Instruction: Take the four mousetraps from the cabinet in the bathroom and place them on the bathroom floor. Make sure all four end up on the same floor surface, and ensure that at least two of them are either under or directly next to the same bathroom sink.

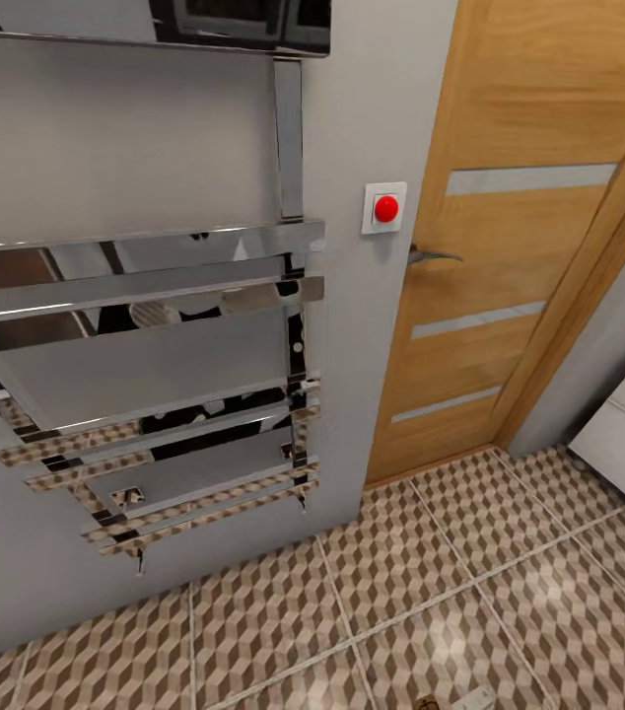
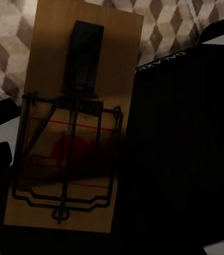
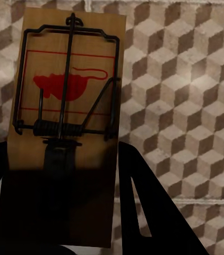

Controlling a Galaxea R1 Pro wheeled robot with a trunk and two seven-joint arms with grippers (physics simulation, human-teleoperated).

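Right wrist view, right claw pinching a mousetrap, lower end shadowed, left claw's grip unclear.

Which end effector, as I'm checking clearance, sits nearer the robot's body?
Left, probably. Its trap hangs right beside the black body; the right one's trap has floor around it.

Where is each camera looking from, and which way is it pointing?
Head view: up on the robot's head, facing a chrome towel rail, a red button and a wooden door.
Left wrist view: on the left arm, looking down at a mousetrap beside dark robot parts.
Right wrist view: on the right arm, looking at another mousetrap.
All three share the cube-patterned floor.
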